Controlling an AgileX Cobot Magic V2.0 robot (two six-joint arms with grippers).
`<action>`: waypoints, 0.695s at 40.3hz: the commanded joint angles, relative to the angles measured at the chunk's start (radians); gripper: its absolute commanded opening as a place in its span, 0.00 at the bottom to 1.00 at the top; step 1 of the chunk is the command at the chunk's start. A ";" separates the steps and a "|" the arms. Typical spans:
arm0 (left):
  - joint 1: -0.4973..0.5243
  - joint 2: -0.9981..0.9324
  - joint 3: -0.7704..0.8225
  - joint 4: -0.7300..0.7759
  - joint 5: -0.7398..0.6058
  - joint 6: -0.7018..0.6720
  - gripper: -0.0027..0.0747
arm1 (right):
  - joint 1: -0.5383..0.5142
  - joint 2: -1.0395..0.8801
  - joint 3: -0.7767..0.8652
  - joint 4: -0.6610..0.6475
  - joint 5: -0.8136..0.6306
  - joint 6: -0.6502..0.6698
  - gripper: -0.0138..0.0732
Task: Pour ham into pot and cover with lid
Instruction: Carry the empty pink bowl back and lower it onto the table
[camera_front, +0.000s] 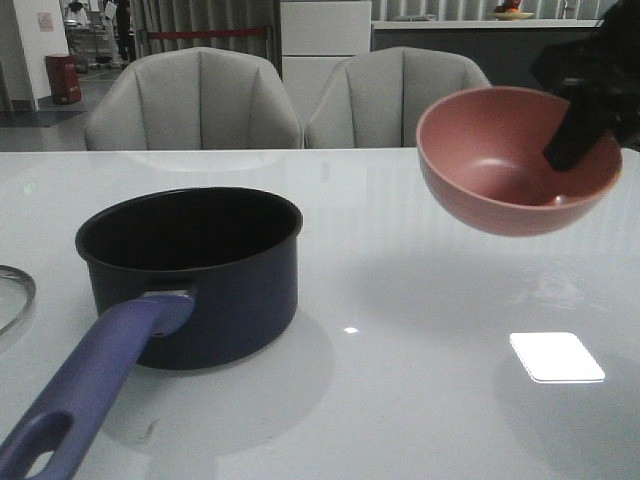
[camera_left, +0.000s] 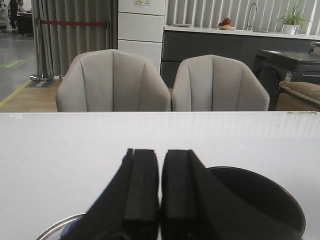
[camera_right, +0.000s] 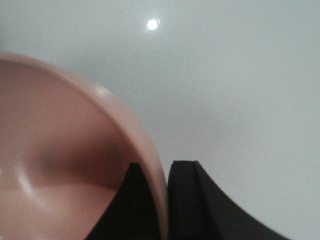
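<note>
Pot: dark navy saucepan (camera_front: 190, 275) with black inside, upright on the white table (camera_front: 430, 400), left of centre in the front view. Its purple-blue handle (camera_front: 95, 385) runs toward 7 o'clock, hole at the end near the frame edge. Interior too dark to read contents.
Pink bowl: bowl (camera_front: 517, 160) held in the air at about 2 o'clock from the pot, well apart from it, tilted so its opening faces the camera. Visible inside looks bare.
Ham: cannot be made out in any view.
Lid: only a curved metal rim edge (camera_front: 14, 296) shows at the far left of the front view, on the table at 9 o'clock from the pot, just beside it. Knob out of frame.
Right gripper: gripper (camera_right: 167, 200) pinches the bowl rim, one black finger (camera_right: 131, 205) inside the wall, the other outside.
Left gripper: gripper (camera_left: 160, 190) has its two black fingers (camera_left: 142, 185) pressed together, nothing between them; pot rim and a metal edge show just beyond them.
Background: two grey chairs (camera_front: 195, 100) behind the table's far edge.
</note>
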 joint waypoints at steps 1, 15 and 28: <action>-0.008 0.007 -0.024 -0.001 -0.075 -0.001 0.18 | -0.021 0.004 -0.028 -0.007 0.002 0.041 0.32; -0.008 0.007 -0.024 -0.001 -0.078 -0.001 0.18 | -0.106 0.179 -0.084 -0.007 0.121 0.129 0.32; -0.008 0.007 -0.024 -0.001 -0.078 -0.001 0.18 | -0.108 0.252 -0.162 -0.015 0.157 0.125 0.45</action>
